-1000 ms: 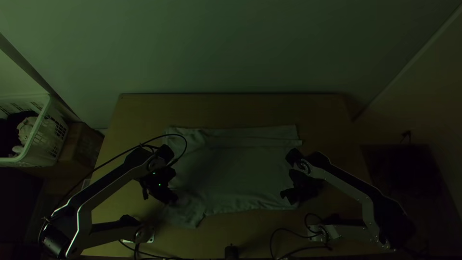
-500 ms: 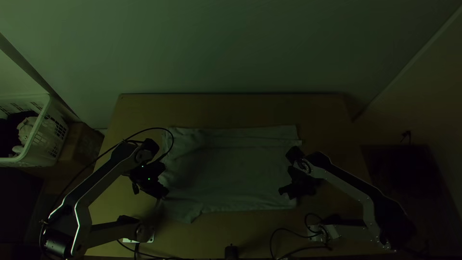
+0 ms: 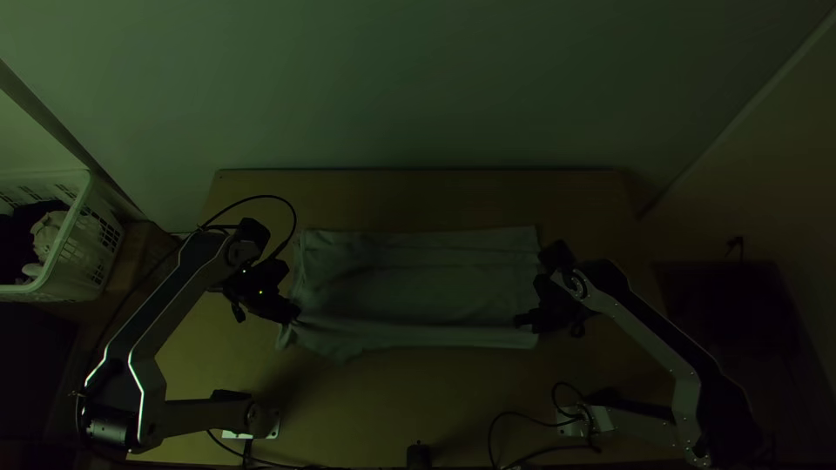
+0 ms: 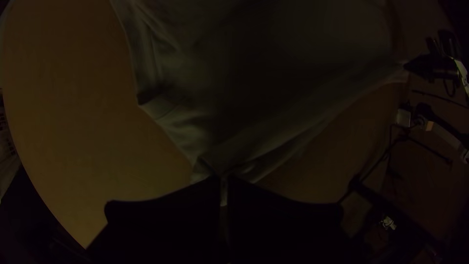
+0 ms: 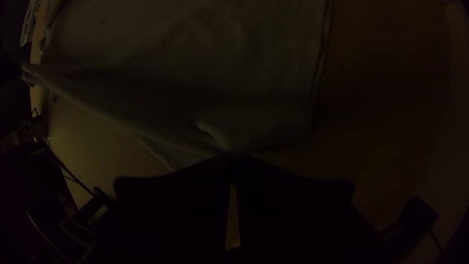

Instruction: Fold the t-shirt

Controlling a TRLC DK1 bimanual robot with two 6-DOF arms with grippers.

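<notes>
Lying over the middle of the table [image 3: 418,196], the t-shirt [image 3: 418,283] is wide and slightly wrinkled, its near side held in a long ridge between the two grippers. The left gripper [image 3: 295,318] pinches cloth at the near left corner; the right gripper [image 3: 520,321] is closed on the near right one. Left of the table, a white basket [image 3: 97,231] holds cloth items.

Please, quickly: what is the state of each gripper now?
Left gripper: closed, holding the shirt by its near edge.
Right gripper: closed, also holding the near edge.
</notes>
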